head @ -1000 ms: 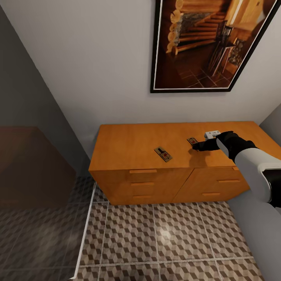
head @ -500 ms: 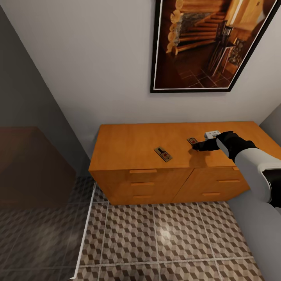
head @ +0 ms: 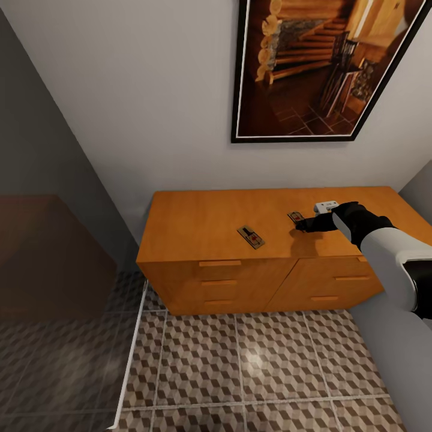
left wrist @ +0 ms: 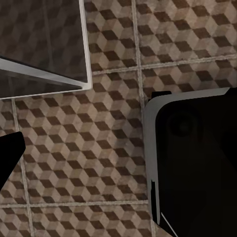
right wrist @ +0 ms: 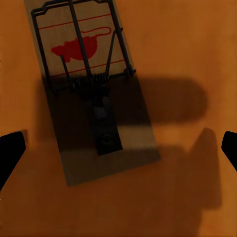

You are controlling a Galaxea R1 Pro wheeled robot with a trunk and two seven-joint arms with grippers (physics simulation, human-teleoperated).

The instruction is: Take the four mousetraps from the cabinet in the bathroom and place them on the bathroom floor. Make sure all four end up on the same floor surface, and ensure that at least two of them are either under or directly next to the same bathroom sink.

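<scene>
Two mousetraps lie flat on top of the orange-brown cabinet [head: 198,222]: one [head: 251,236] near its middle front, the other [head: 295,217] further right. My right gripper [head: 300,225] hovers just at the right-hand trap. In the right wrist view that mousetrap [right wrist: 84,84] lies under my gripper [right wrist: 118,148], whose black fingertips [right wrist: 10,153] stand wide apart, open and empty. My left gripper [left wrist: 118,158] hangs over the cube-patterned bathroom floor [left wrist: 98,148] with one fingertip [left wrist: 10,153] far out at the frame's edge, holding nothing. The sink is out of view.
A large framed picture [head: 318,66] hangs above the cabinet. A dark glass partition [head: 48,258] with a pale frame [left wrist: 86,49] stands on the left. A grey wall [head: 417,192] closes the right side. My dark base [left wrist: 197,163] stands on the tiled floor [head: 252,360].
</scene>
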